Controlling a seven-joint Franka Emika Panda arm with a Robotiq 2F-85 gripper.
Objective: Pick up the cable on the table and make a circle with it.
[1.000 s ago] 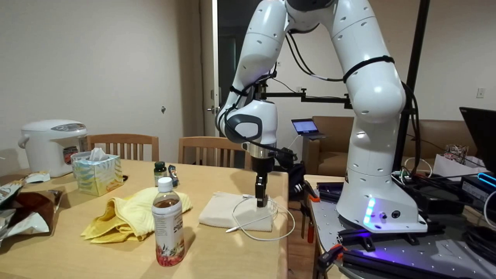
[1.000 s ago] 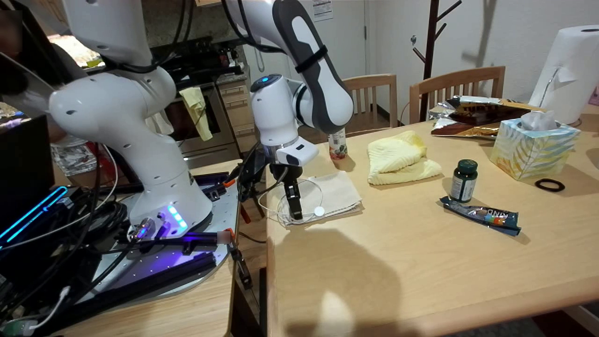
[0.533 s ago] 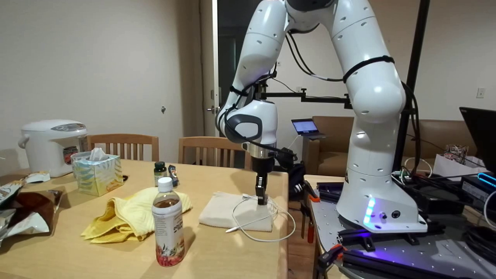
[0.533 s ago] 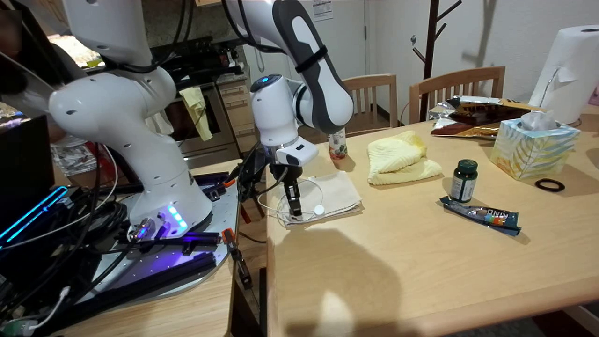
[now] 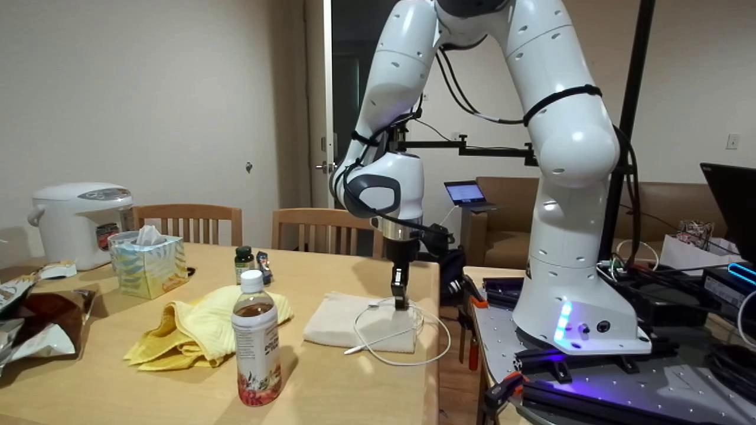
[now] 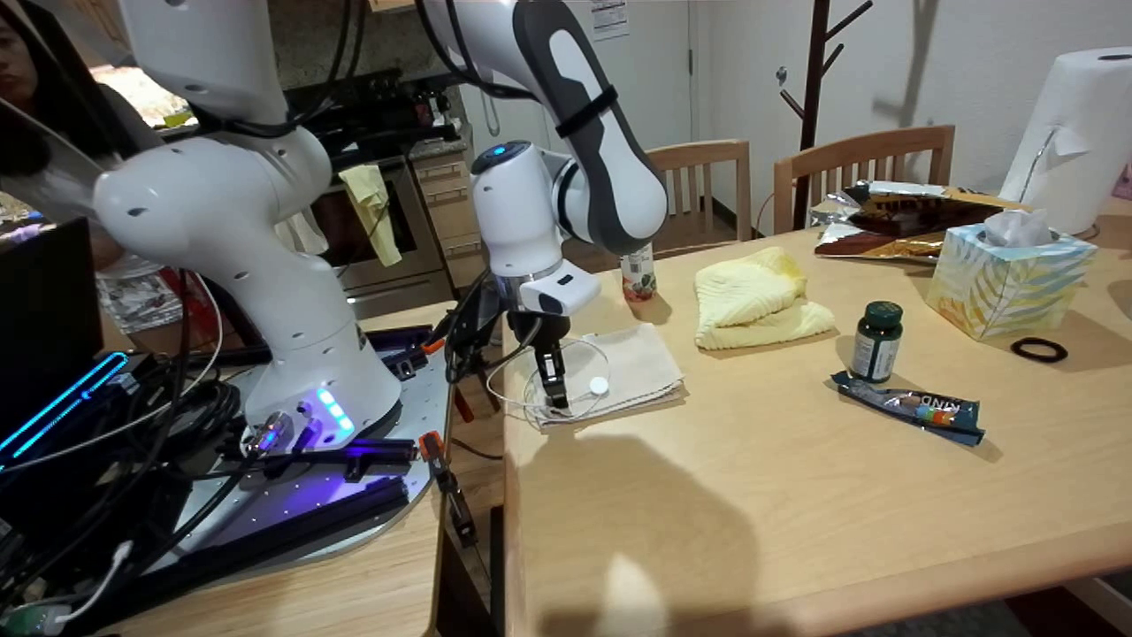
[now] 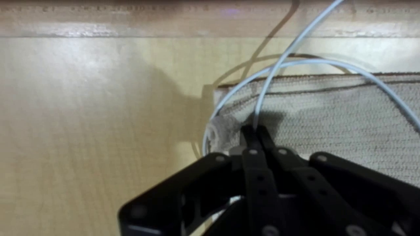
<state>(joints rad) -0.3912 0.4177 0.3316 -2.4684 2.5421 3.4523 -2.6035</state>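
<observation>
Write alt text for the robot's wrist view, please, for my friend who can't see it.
A black two-fingered claw is shut on a thin white flexible cable. Another stretch of the cable curves across a beige folded fabric cloth that lies on a light brown wooden table.

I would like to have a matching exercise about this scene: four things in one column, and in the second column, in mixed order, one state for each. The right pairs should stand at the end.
Things
1. cable
2. pale cloth
3. tissue box
4. drink bottle

States
A. patterned, with a tissue sticking out of the top
B. standing upright, with a white cap
C. pinched by the gripper
D. folded flat on the table

Right pairs: 1-C, 2-D, 3-A, 4-B
</observation>
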